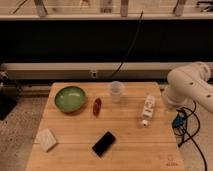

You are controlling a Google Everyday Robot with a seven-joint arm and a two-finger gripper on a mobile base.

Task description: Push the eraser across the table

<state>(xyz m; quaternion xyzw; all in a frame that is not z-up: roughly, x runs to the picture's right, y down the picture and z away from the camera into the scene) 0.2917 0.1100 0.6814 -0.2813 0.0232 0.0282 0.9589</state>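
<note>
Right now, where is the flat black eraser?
In the camera view, the flat black rectangular eraser lies near the front edge of the light wooden table, right of the pale sponge block; the gripper hangs beyond the table's right side.

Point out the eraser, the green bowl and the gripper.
eraser (104, 143), camera view, middle of its black top.
green bowl (70, 98), camera view, its bare inside.
gripper (173, 118), camera view, its tip, off the right edge of the table (131, 134).
</note>
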